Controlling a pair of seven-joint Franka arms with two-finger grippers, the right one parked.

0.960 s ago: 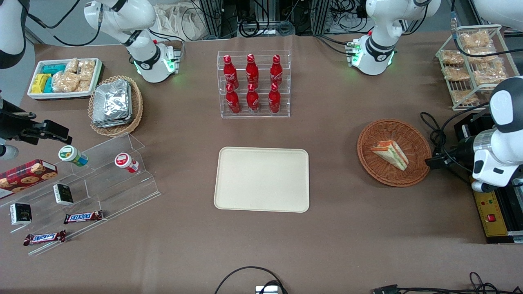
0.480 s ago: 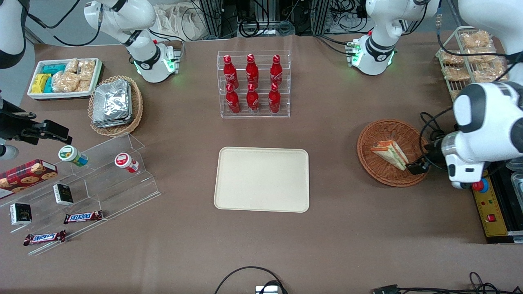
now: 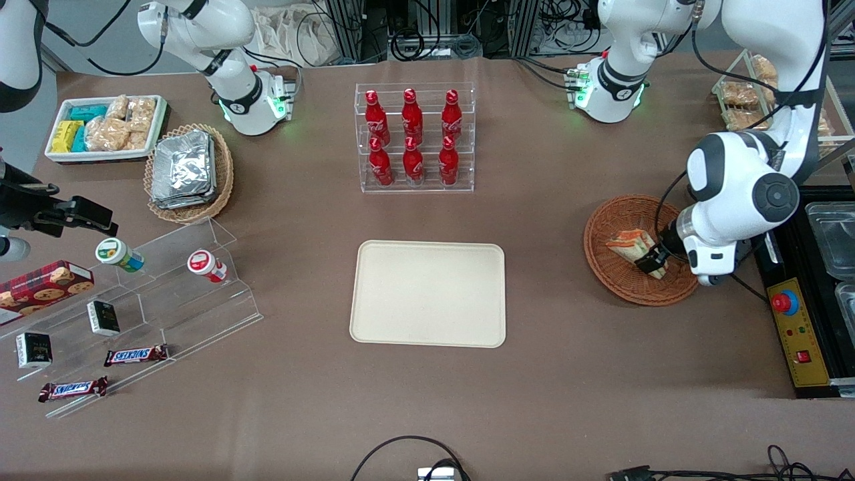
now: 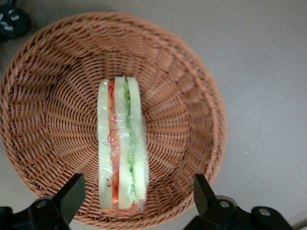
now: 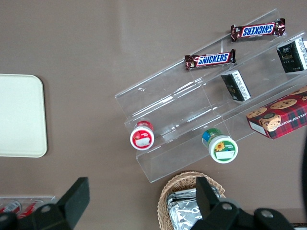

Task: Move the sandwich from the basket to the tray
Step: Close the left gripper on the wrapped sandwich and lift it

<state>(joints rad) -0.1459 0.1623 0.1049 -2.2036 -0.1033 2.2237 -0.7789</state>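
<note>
The sandwich (image 4: 121, 148) lies in the basket (image 4: 192, 110), well apart from the tray (image 3: 427, 294). The claw (image 4: 136, 196) hovers above it, released, fingers (image 4: 72, 191) straddling it. Best to descend straight, centre the wedge, clench gently across the bread.

End effector (image 3: 653, 260) hides part of sandwich (image 3: 631, 244); fingertips (image 4: 72, 191) cropped.

You have the sandwich (image 4: 121, 143) lying in the basket (image 4: 43, 96), a wrapped wedge showing pale bread with orange-red and green layers. The basket is round, shallow, reddish-brown wicker, toward the working arm's end of the desk. Your tool (image 4: 136, 196) hangs above the sandwich with fingers spread wide. The cream tray (image 3: 427, 294) lies flat, apart from the basket.
</note>
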